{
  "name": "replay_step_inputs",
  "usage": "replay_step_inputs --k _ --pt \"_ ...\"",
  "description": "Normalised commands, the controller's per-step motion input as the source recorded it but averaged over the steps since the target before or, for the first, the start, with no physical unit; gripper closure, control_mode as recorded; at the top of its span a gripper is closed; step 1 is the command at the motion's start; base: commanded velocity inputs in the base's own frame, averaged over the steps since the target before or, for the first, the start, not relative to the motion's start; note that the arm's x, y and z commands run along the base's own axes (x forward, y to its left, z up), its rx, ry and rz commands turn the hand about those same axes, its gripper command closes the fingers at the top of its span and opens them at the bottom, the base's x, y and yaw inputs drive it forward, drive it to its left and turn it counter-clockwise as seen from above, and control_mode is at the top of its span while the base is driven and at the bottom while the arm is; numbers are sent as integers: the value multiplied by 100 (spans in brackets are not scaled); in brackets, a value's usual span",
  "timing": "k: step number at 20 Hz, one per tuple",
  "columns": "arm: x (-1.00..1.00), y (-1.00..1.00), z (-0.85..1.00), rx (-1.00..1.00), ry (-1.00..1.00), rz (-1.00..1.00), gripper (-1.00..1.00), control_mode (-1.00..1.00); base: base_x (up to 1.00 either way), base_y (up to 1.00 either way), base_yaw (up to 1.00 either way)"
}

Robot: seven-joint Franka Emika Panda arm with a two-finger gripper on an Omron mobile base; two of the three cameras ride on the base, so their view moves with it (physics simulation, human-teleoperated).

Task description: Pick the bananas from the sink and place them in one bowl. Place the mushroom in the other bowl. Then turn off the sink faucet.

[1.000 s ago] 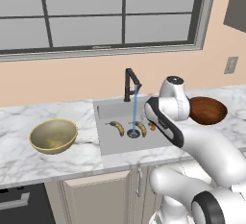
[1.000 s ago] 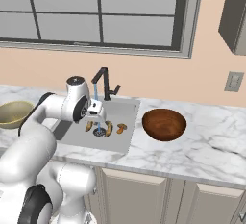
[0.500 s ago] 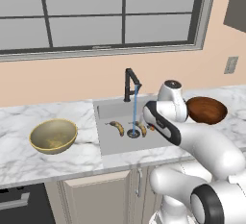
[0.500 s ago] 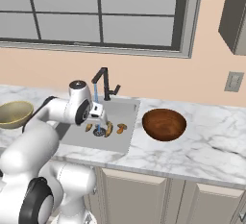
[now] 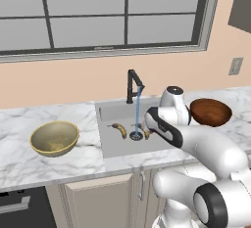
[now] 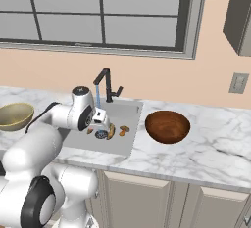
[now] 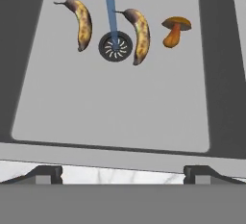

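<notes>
Hand view looks down into the sink (image 7: 120,112), a grey basin with a round dark drain (image 7: 115,46) near its far side. Two bananas lie on the basin floor, one on each side of the drain: the first banana (image 7: 82,22) is a little apart from it, and the second banana (image 7: 140,34) lies just beside it. Both are yellow with brown patches. The mushroom (image 7: 175,30), orange-brown with a paler stem, lies beside the second banana, toward the sink's wall on that side, not touching it. A thin blue water stream (image 7: 110,6) falls onto the drain. The two dark fingertips (image 7: 45,174) of the pincer stand far from each other at the bottom, over the near edge of the sink, so the pincer is wide and holds nothing.

In the left base view the black faucet (image 5: 133,85) stands at the back edge of the sink, with the water running from it. The pincer (image 5: 150,120) hangs over the right part of the basin. The yellow-olive bowl (image 5: 54,138) sits on the white marble counter (image 5: 19,158) left of the sink, and the reddish-brown bowl (image 5: 210,112) sits on the counter right of it. Both bowls have nothing inside.
</notes>
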Motion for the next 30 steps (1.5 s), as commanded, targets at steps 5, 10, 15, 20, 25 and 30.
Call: replay_step_inputs --k 5,10,15,20,25,30 --pt "5 0 -13 0 0 0 -100 -100 0 0 0" --pt "1 -1 -13 0 -1 0 -100 -100 0 0 0" --pt "4 -3 -14 0 -1 0 -100 -100 0 0 0" --pt "5 -5 -15 0 -2 0 -100 -100 0 0 0" --pt "21 0 -14 0 -2 -1 -100 -100 0 0 0" --pt "21 -1 -10 0 0 -1 -100 -100 0 0 0"
